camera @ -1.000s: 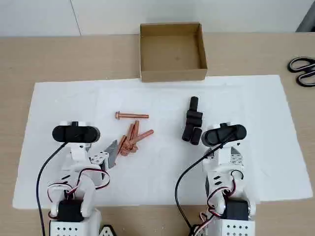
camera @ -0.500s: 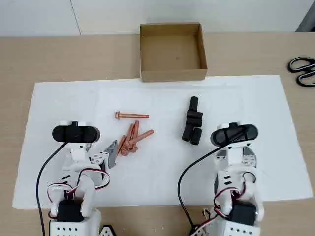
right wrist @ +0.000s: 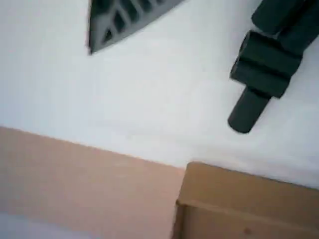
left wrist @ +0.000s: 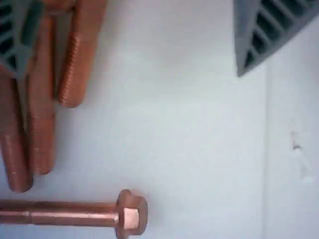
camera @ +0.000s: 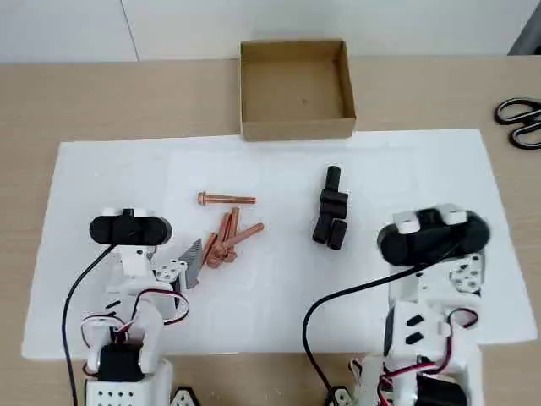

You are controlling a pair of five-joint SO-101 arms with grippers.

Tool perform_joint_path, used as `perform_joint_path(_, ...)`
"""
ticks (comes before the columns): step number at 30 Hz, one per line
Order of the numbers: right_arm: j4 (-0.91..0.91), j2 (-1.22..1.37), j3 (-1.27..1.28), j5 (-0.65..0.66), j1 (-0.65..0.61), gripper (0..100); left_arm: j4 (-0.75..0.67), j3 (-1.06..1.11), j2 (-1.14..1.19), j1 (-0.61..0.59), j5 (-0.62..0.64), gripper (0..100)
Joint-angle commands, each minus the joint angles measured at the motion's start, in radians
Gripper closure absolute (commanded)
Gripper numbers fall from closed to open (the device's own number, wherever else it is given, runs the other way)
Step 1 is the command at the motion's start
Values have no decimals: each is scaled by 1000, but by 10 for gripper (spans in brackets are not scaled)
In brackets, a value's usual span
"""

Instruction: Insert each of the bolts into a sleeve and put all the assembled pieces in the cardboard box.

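Left claw (left wrist: 129, 64) gaping, empty; bolts (left wrist: 40, 99) bunched under one fingertip. Right claw (right wrist: 124, 22): cannot tell if open, sleeves (right wrist: 266, 64) just ahead. Probably stiff, light, slick threaded metal; best pinched mid-shank.

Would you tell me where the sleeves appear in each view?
High view: sleeves on the sheet, right of centre, below the box.
Right wrist view: sleeves beside the box's corner.
Left wrist view: bolts on the sheet instead.
Shared landmark: the white sheet.
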Motion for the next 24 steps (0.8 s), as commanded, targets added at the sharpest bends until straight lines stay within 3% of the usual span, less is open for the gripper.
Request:
perform_joint_path(1,-65,208,-196,8,7,821,-25,-4,-9,3,-2,740)
perform_joint_path(7,-39,679,-440,-28,1,821,-25,-4,-9,3,-2,740)
perform_joint_path(15,213,1182,-736,-373,-64,820,-28,-4,-9,2,-2,740)
perform_joint_path(24,340,1277,-718,-259,-260,820,-28,-4,-9,0,-2,740)
